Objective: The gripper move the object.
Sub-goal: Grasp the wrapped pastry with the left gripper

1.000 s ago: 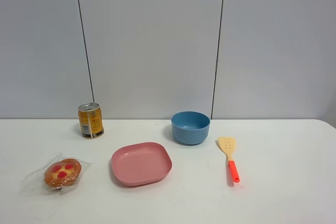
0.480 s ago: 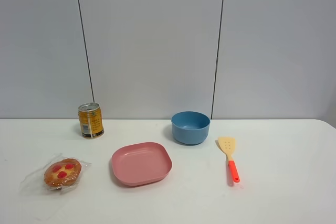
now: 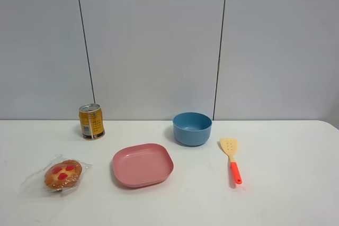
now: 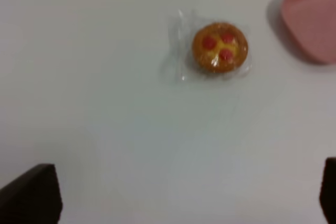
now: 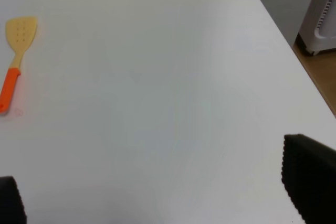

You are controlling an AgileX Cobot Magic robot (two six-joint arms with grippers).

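Note:
The object is a round golden-brown pastry (image 3: 63, 173) with red spots, sealed in crinkly clear wrap, lying on the white table at the front left. It also shows in the left wrist view (image 4: 219, 47). My left gripper (image 4: 181, 198) is open, its black fingertips (image 4: 31, 195) wide apart, and it hangs above bare table some way short of the pastry. My right gripper (image 5: 157, 192) is open and empty over the right part of the table. Neither arm shows in the exterior high view.
A pink plate (image 3: 142, 164) lies right of the pastry. A yellow can (image 3: 91, 121) stands behind it. A blue bowl (image 3: 192, 128) sits at the back centre. A spatula (image 3: 232, 160) with an orange handle lies right of the bowl. The table's right edge (image 5: 294, 56) shows in the right wrist view.

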